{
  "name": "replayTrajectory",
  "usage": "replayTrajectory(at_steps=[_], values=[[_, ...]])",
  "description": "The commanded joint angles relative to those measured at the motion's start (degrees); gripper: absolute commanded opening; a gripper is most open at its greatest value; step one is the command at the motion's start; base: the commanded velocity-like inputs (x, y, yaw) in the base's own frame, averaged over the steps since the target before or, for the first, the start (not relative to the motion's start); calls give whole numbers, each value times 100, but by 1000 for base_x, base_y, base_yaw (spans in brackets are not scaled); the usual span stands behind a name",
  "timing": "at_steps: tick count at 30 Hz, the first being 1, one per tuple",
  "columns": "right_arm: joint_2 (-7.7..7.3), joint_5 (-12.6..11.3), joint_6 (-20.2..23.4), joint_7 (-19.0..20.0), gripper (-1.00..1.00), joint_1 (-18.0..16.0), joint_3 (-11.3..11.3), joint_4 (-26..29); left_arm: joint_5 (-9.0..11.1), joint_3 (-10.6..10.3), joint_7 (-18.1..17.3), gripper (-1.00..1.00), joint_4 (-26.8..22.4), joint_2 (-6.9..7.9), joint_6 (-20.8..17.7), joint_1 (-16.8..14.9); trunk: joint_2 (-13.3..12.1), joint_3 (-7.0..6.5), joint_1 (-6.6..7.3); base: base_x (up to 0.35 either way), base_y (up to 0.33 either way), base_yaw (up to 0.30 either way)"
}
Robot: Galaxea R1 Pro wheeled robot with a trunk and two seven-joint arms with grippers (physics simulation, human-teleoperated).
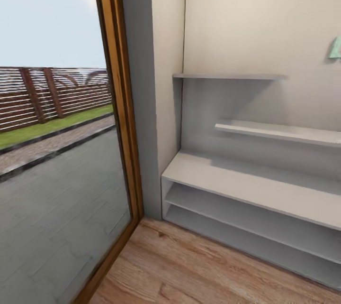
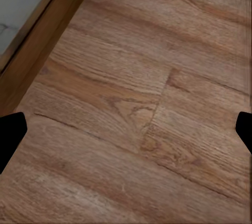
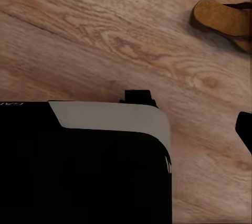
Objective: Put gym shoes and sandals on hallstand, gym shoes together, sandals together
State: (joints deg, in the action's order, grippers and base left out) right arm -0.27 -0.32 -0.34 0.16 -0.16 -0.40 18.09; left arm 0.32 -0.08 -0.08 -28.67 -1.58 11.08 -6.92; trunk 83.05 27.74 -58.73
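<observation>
Pale grey hallstand fills head view from 3 to 5 o'clock, shelves bare, long axis along wall; teal letter at 2 o'clock. Glass door w/ wood frame at 9.
Left wrist cam: wood-plank floor, left gripper tips wide apart, nothing held.
Right wrist cam: brown sandal flat on floor, partly cut by frame edge, heading unclear; robot's black-and-white base near it. Right gripper: one tip in view, can't tell opening.

The head camera faced the hallstand corner (near); both wrist cameras looked down close at the corridor floor.
</observation>
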Motion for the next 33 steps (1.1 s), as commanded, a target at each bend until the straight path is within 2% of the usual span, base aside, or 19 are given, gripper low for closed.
replayTrajectory(at_steps=[1, 12, 21, 33], values=[[0, -3, -3, 2, 100, -2, -4, 2, 3, -1, -1, 100, 2, 0, 17, -2, 3, 5, 0, 6, 5, -254], [0, -3, -2, 2, 100, -2, -4, 6, 3, -1, -1, 100, 2, 0, 17, -2, 3, 5, 0, 1, 9, -254], [0, -3, -2, 2, 100, -2, -4, 3, 3, -1, -1, 100, 2, 0, 17, -2, 3, 5, 0, 0, 166, -254], [0, -3, -2, 2, 100, -2, -4, 4, 3, -1, -1, 100, 2, 0, 17, -2, 3, 5, 0, 0, 9, -255]])
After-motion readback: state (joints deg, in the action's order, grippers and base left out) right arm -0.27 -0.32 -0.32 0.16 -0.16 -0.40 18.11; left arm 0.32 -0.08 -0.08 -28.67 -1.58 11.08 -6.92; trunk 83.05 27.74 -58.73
